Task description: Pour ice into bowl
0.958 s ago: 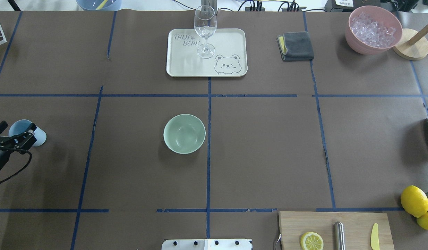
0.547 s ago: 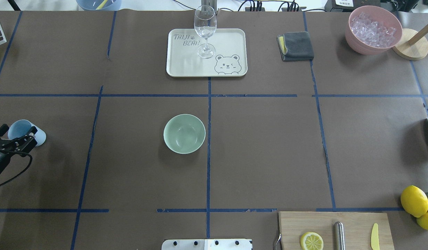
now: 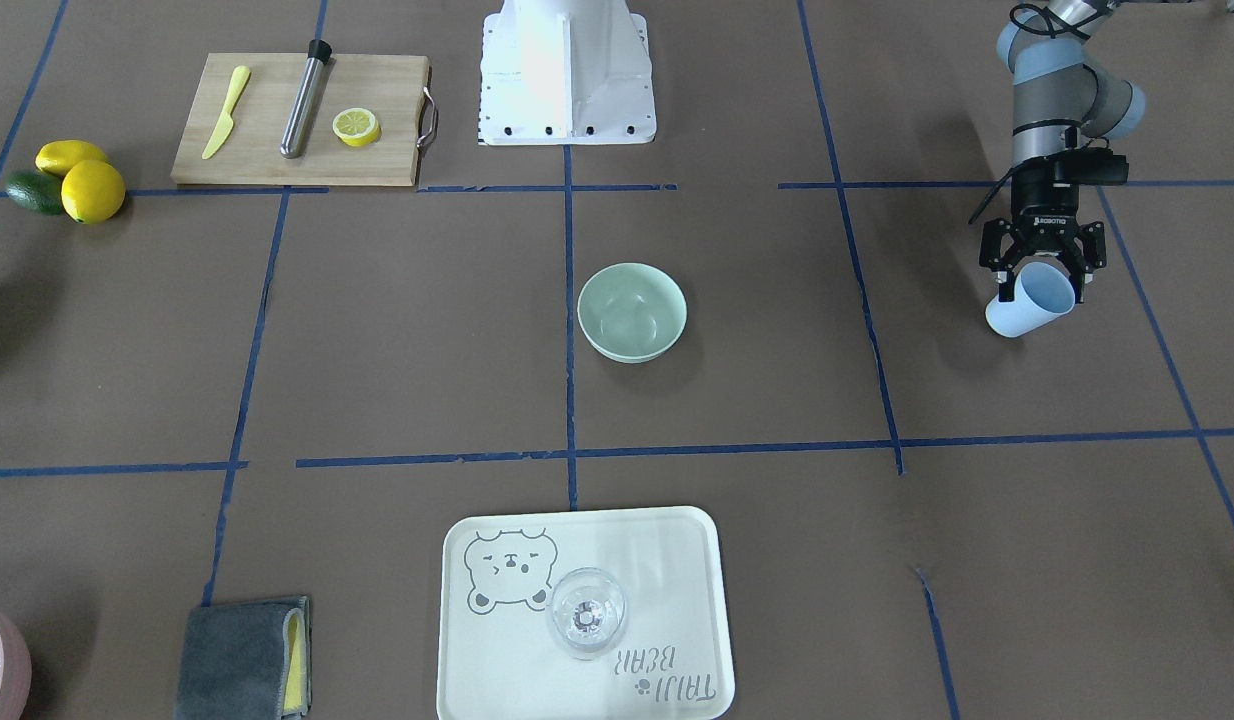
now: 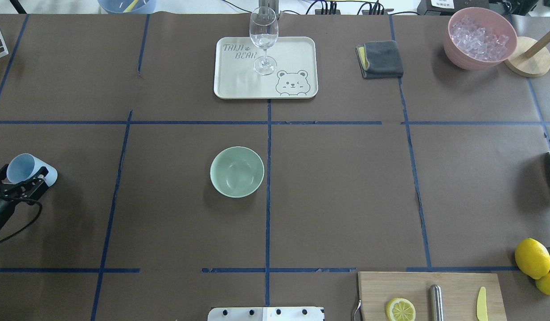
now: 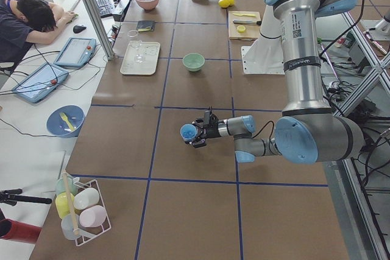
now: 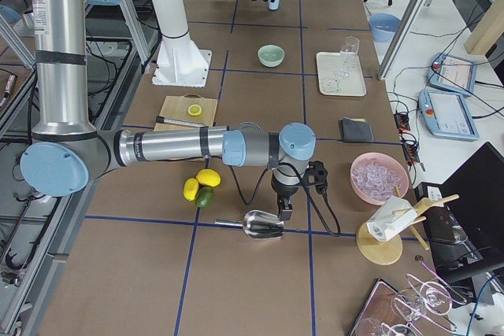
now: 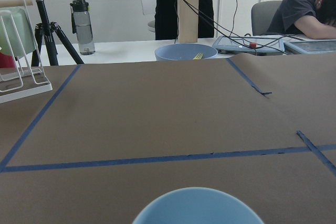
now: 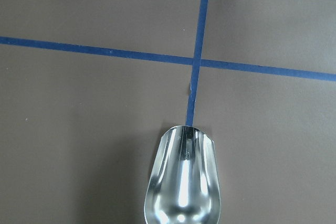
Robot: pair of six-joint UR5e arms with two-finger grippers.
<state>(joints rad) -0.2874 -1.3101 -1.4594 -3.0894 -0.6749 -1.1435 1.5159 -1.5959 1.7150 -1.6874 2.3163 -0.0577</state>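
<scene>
The pale mint-green bowl stands upright at the table's middle and looks empty; it also shows in the front view. The ice lies heaped in a pink tub at the far right. My left gripper is open around a light blue cup at the far left edge which is tipped on its side, well away from the bowl. I see no ice in the cup. My right gripper is over a metal scoop; it is open.
A cream tray with a wine glass sits at the back centre. A grey cloth lies to its right. A cutting board with a lemon slice, a metal rod and a yellow knife is front right, and lemons lie beside it.
My left gripper has come down a little and slightly to the front, with the cup between its open fingers. The bowl and the rest have not moved.
</scene>
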